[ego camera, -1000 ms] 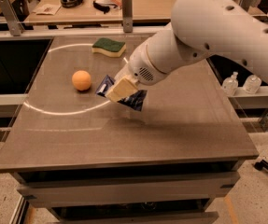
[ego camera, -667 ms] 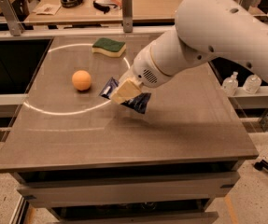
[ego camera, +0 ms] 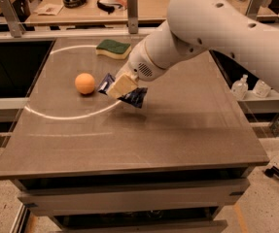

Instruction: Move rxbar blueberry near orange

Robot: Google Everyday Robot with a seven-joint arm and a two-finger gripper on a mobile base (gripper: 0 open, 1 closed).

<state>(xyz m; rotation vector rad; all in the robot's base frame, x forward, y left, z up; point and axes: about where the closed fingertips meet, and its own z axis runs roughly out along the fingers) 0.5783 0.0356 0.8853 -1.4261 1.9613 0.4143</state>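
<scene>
Over the last second the gripper (ego camera: pixel 122 85) has been sliding leftward with the rxbar blueberry (ego camera: pixel 135 97), so the bar's near end is now sitting just beside the orange (ego camera: pixel 85 83) a little closer than before. The pale fingers are clamping the bar across its middle and holding it tilted, seemingly a little above the tabletop (ego camera: pixel 187 130), with a shadow lying beneath it. That is suggesting the carry is nearly finished, with lowering and letting go still remaining. The bar is showing as a flat, dark blue, glossy foil wrapper with crimped ends; the orange is appearing as a small, smooth, matte ball likely to roll if nudged. A green-topped yellow sponge (ego camera: pixel 113 48) is resting farther back.
</scene>
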